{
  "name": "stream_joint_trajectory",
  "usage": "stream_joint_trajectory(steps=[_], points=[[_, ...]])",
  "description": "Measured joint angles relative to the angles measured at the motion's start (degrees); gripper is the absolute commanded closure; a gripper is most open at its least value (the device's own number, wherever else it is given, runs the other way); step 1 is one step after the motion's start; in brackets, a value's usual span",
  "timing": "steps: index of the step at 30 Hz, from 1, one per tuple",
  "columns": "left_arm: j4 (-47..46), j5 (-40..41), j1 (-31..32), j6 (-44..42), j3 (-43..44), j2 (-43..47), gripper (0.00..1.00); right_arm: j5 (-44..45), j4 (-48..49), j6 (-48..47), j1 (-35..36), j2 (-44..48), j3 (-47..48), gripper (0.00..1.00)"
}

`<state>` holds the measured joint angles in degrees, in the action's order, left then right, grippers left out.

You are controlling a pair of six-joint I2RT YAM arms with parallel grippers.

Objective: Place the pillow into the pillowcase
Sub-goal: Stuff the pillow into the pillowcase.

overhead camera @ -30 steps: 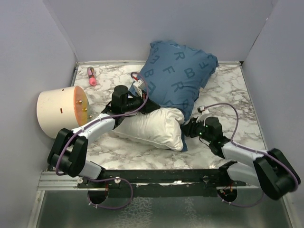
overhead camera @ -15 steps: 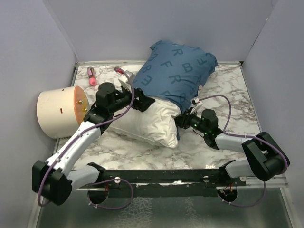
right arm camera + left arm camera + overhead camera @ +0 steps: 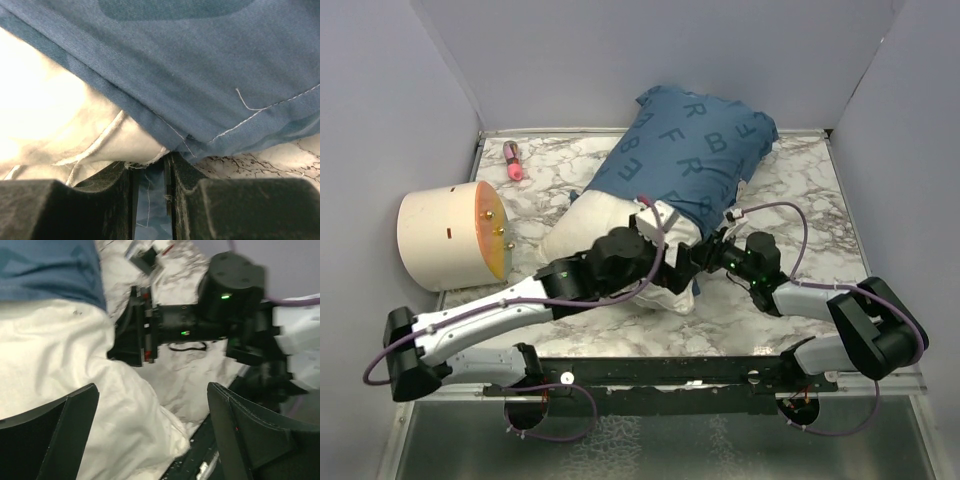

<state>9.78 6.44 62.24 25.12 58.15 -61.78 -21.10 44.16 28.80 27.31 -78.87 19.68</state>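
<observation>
Right wrist: the right gripper (image 3: pixel 151 172) is pinched on the pillowcase (image 3: pixel 200 75) hem. Overhead, the pillow (image 3: pixel 578 222) is half hidden inside, its end out toward 7 o'clock under the wide-open, empty left gripper (image 3: pixel 152 405).

1. The top camera sits high behind both arm bases and looks down and forward over the whole marble table (image 3: pixel 800 190) to the back wall.
2. The left wrist camera rides low, close over the pillow (image 3: pixel 60 365), and faces across at the right gripper (image 3: pixel 122 332).
3. The right wrist camera is pressed right up against the pillowcase (image 3: pixel 200 75) hem. All three views share that edge where the hem meets the pillow.
</observation>
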Motion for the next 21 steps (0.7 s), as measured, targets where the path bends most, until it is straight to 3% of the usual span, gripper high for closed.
stream_joint_trajectory(steps=[3, 6, 10, 12, 14, 16, 21], points=[[0.9, 10.5, 2.8, -0.3, 0.3, -6.4, 0.02, 0.0, 0.9, 0.5, 0.0, 0.0, -0.7, 0.75], [0.3, 18.8, 1.7, -2.0, 0.3, -12.3, 0.05, 0.0, 1.4, 0.8, 0.0, 0.0, -1.3, 0.75], [-2.7, 21.6, -7.3, -3.3, 0.3, -20.0, 0.16, 0.1, 1.3, 1.0, 0.0, 1.8, -2.9, 0.7], [-3.8, 22.2, -12.2, -3.8, 0.3, -22.6, 0.33, 0.4, 0.3, 0.8, 0.0, 4.7, -3.7, 0.68], [-4.6, 22.6, -16.8, -4.5, 0.3, -24.2, 0.7, 1.0, -0.8, 0.2, 0.0, 8.1, -4.0, 0.64], [-5.7, 22.4, -20.7, -4.4, -0.3, -24.7, 0.88, 1.8, -2.0, -0.6, 0.0, 12.2, -4.0, 0.59], [-9.5, 19.7, -27.1, -5.0, -3.0, -24.7, 0.96, 3.4, -4.9, -3.0, -0.3, 20.2, -3.8, 0.53]])
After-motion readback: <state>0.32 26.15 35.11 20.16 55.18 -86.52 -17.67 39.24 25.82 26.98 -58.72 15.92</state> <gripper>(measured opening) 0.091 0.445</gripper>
